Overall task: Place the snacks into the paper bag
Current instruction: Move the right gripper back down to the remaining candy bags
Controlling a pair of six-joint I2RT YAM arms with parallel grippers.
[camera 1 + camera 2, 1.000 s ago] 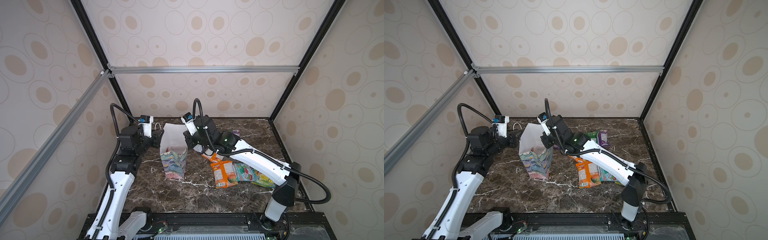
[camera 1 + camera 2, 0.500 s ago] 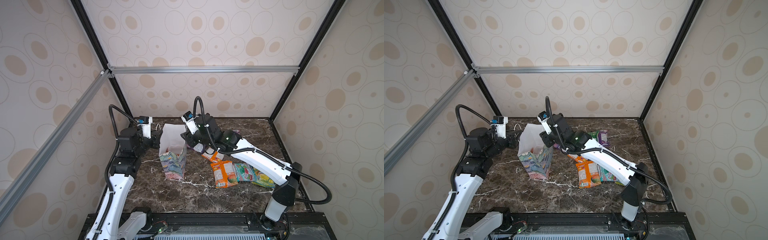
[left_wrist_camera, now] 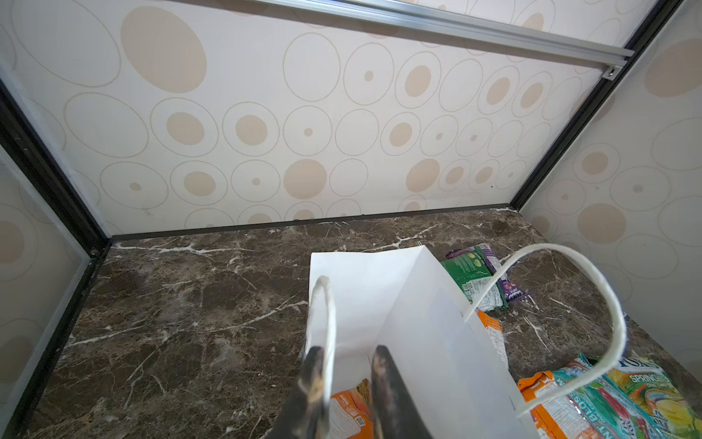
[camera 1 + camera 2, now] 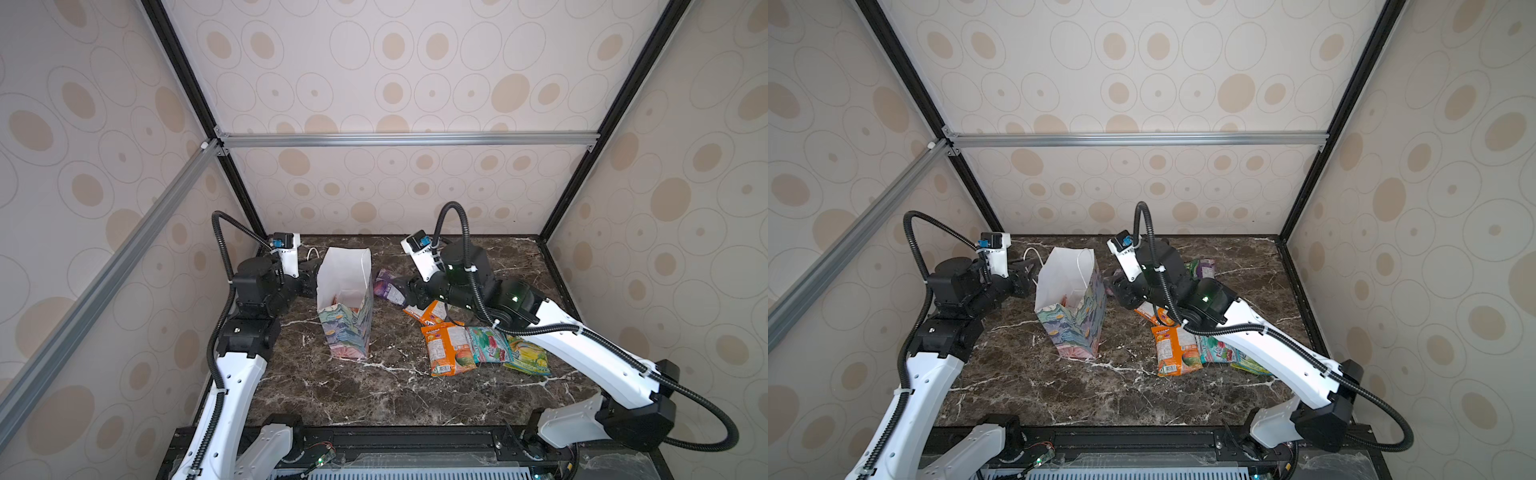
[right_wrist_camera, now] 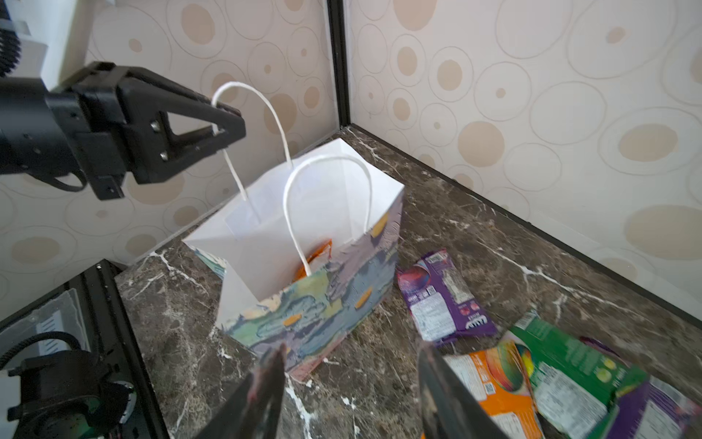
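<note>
Noted paper bag (image 4: 345, 316) upright and open-mouthed on marble table (image 4: 374, 399), left of the loose snacks (image 4: 449, 349) in a top view, one orange packet (image 5: 317, 252) already inside. Found left gripper (image 5: 230, 131) still closing on one cord handle (image 5: 277, 125), held out past the bag's rim on that arm's side (the other handle arching free over the mouth). Marked right gripper (image 5: 349, 380) spread wide and empty, high beside the bag's printed wall, with purple packet (image 5: 444, 300), green packet (image 5: 569, 368) and more flat on the marble close by.
</note>
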